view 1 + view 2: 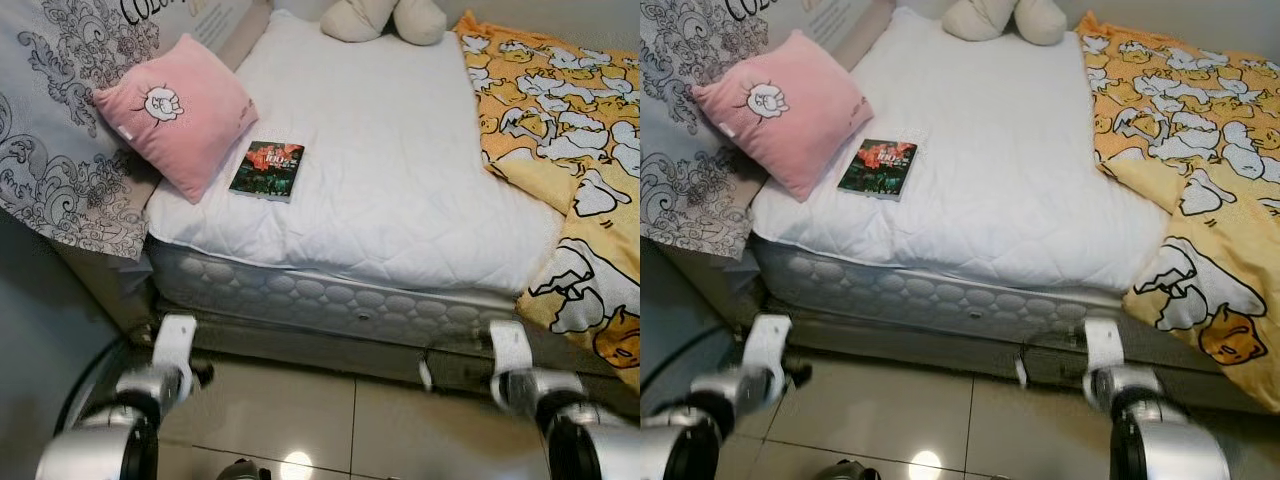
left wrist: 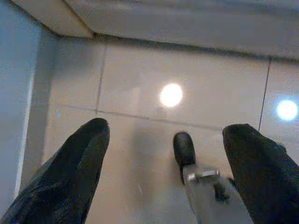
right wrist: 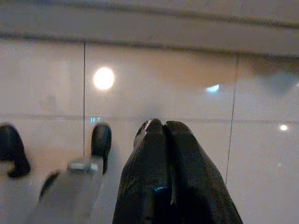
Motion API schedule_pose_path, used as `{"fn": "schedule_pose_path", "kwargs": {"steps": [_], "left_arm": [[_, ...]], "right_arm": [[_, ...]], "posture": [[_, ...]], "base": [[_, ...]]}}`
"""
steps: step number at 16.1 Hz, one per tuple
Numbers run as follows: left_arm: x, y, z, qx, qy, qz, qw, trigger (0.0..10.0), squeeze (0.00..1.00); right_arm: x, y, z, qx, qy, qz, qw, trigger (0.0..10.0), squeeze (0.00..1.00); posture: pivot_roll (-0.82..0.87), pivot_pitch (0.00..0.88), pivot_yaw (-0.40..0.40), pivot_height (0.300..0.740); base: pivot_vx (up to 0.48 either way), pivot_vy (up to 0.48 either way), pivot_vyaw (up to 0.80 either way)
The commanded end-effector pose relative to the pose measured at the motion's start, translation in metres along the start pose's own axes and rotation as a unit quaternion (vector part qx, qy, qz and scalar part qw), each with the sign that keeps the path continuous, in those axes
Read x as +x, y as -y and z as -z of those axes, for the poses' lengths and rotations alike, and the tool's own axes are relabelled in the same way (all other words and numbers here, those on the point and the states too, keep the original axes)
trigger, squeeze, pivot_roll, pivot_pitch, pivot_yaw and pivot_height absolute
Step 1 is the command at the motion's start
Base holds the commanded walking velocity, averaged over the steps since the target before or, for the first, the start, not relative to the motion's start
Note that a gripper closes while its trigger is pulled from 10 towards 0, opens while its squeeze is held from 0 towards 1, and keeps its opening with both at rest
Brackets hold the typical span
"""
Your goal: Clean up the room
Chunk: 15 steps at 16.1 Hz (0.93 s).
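Nearest in the left eye view are the two silver arms, hanging low over the tiled floor [image 1: 300, 420] at the foot of the bed [image 1: 380, 180]. Beyond them, on the white mattress, a book [image 1: 267, 170] lies flat near the left edge, just beside a pink pillow [image 1: 178, 112] that leans against the patterned headboard. A yellow blanket [image 1: 560, 150] is bunched over the right side, and a cream soft toy [image 1: 385, 18] sits at the far end.

The right eye view shows the same layout: the book lies ahead and left of centre, its long axis running roughly from near to far, slightly tilted. The left arm looks the nearer one for a reach to it.

In the left wrist view the left gripper [image 2: 166, 149] points down at the floor, its two black fingers spread wide and holding nothing.

In the right wrist view the right gripper [image 3: 166, 135] also aims at the floor, its fingers pressed together and empty.

Either arm would have to rise well up and forward to reach the mattress.
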<state>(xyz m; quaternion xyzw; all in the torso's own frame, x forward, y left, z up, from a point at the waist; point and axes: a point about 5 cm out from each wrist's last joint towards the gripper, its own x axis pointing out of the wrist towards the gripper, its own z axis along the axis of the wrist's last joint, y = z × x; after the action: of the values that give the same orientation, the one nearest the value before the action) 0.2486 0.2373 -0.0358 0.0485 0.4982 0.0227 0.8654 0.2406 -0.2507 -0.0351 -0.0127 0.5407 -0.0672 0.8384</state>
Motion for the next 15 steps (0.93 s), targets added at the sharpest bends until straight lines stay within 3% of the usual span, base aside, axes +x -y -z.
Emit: {"fn": "schedule_pose_path", "kwargs": {"steps": [1,3,5,8,15], "left_arm": [[0.001,0.004,0.002,0.014,0.002,0.007,1.000,10.0,0.00],[0.002,0.007,0.011,0.059,-0.005,0.017,0.998,10.0,0.00],[0.003,0.008,0.015,0.053,0.001,0.012,0.999,10.0,0.00],[0.003,0.007,0.021,0.038,0.002,0.005,0.999,10.0,0.00],[0.003,0.006,0.020,0.038,0.007,0.006,0.999,10.0,0.00]], "right_arm": [[0.001,-0.003,0.001,-0.011,0.007,-0.007,1.000,10.0,0.00],[0.003,-0.008,0.010,-0.022,0.000,-0.033,0.999,10.0,0.00],[0.005,-0.010,0.023,-0.038,-0.017,-0.044,0.998,10.0,0.00],[0.006,-0.006,0.029,-0.026,-0.019,-0.038,0.999,10.0,0.00],[0.005,0.002,0.027,-0.018,-0.007,-0.021,1.000,10.0,0.00]], "posture": [[-0.10,0.000,-0.013,0.740],[-0.11,0.000,-0.010,0.740],[-0.09,0.000,-0.019,0.740],[-0.09,0.000,-0.031,0.740],[-0.08,0.000,-0.032,0.740]], "base": [[0.000,0.000,0.00],[0.000,0.000,0.00],[0.000,0.000,0.00],[0.000,0.000,0.00],[0.000,0.000,0.00]]}}
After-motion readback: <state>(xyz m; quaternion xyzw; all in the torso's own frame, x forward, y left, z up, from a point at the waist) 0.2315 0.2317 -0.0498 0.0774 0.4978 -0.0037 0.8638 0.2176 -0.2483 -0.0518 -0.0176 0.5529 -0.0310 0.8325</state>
